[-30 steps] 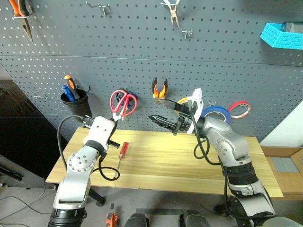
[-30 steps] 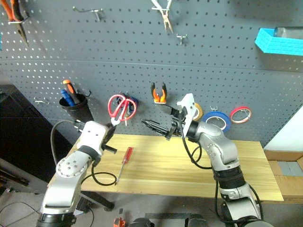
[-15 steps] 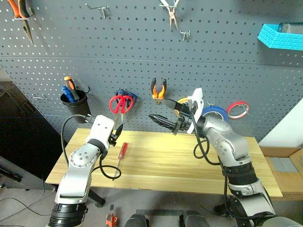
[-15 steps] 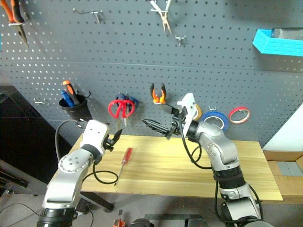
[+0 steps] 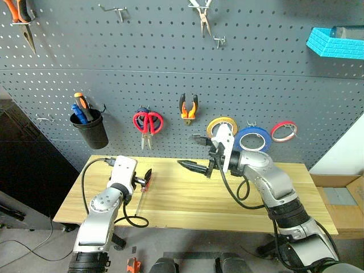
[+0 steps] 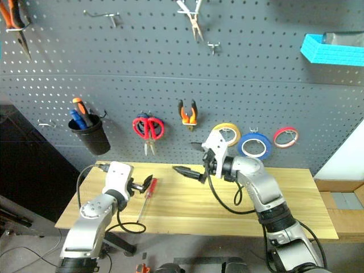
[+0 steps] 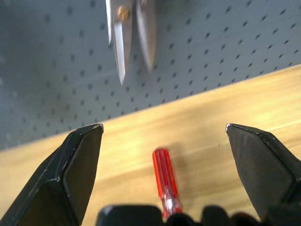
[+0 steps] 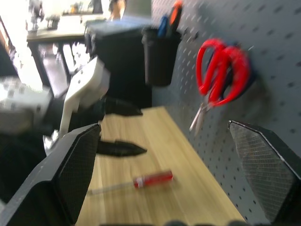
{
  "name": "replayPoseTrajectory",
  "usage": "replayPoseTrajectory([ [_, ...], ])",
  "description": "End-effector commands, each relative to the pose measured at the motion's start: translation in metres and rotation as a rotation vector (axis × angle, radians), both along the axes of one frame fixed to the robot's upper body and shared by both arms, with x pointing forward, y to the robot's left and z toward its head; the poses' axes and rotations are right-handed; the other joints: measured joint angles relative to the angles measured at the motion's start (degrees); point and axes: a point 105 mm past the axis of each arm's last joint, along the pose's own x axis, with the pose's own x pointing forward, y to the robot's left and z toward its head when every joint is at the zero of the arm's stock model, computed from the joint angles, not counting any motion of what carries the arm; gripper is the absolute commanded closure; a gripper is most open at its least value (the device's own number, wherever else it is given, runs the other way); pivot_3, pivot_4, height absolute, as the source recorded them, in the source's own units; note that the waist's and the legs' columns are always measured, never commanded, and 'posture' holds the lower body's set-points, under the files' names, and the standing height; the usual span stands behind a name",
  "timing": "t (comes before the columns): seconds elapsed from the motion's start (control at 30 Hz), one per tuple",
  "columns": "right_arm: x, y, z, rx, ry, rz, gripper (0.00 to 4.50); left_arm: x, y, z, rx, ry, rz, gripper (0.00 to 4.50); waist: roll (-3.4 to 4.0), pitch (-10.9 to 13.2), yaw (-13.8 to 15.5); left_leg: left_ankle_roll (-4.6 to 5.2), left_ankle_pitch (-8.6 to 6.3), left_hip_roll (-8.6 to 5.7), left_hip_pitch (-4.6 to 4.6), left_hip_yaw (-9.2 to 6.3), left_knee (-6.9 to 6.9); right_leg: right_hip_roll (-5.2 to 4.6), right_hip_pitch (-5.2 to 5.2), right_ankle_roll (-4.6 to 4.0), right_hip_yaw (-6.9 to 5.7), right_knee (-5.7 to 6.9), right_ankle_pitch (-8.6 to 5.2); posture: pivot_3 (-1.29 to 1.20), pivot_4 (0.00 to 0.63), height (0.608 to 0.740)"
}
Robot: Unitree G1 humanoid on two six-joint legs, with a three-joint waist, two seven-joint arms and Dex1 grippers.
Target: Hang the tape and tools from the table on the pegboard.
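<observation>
The red-handled scissors, the orange-and-black pliers and the blue tape hang on the dark grey pegboard. The slim screwdriver with its translucent red handle lies on the wooden table at the left. My left gripper is open and well above the table, its fingers over the screwdriver's handle without touching it. My right gripper hangs open and empty above the table's middle, pointing left.
A black cup with orange and blue screwdrivers hangs left of the scissors. Yellow tape and red tape flank the blue roll. Other pliers and a blue bin hang higher up.
My left gripper let go of the red scissors, which now hang on the pegboard, opened wide and came down a little above the screwdriver. My right arm also came down a little.
</observation>
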Motion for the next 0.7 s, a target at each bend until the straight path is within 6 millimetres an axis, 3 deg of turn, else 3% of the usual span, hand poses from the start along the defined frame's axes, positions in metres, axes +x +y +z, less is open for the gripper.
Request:
replayPoseTrajectory([
  [0.03, 0.001, 0.013, -0.004, -0.042, -0.071, 0.043, 0.00, 0.011, 0.013, 0.001, 0.004, -0.024, 0.036, 0.02, 0.03, 0.26, -0.26, 0.00, 0.00, 0.00, 0.01, 0.01, 0.00, 0.00, 0.00, 0.00, 0.00, 0.01, 0.00, 0.01, 0.129, 0.740],
  [0.17, 0.005, 0.037, -0.011, -0.066, -0.084, 0.070, 0.00, 0.026, 0.024, -0.022, -0.009, 0.039, 0.050, 0.02, 0.04, 1.93, -0.61, 0.03, 0.03, 0.00, 0.10, -0.01, 0.02, 0.04, 0.04, -0.06, -0.03, 0.11, 0.02, 0.01, 0.174, 0.740],
  [0.27, 0.004, 0.047, -0.010, -0.082, -0.093, 0.098, 0.00, 0.038, 0.023, -0.026, -0.026, 0.050, 0.026, 0.02, -0.01, 3.45, -0.98, 0.08, 0.07, 0.01, 0.11, -0.08, 0.02, 0.06, 0.01, -0.11, -0.05, 0.15, 0.05, 0.00, 0.205, 0.740],
  [0.47, -0.006, 0.053, -0.006, -0.064, -0.064, 0.131, 0.00, 0.053, 0.014, -0.041, -0.128, 0.128, 0.002, 0.02, -0.17, 6.11, -1.06, 0.09, 0.06, 0.01, -0.32, -0.33, 0.02, -0.10, -0.31, -0.12, -0.18, 0.02, 0.05, -0.02, 0.261, 0.740],
  [0.7, -0.013, 0.051, -0.006, -0.068, -0.038, 0.128, 0.00, 0.051, 0.010, -0.062, -0.193, 0.262, 0.022, 0.02, -0.23, 8.03, -2.03, 0.11, 0.04, 0.06, -0.56, -0.29, -0.04, -0.24, -0.63, -0.11, -0.20, 0.05, 0.04, -0.03, 0.286, 0.740],
])
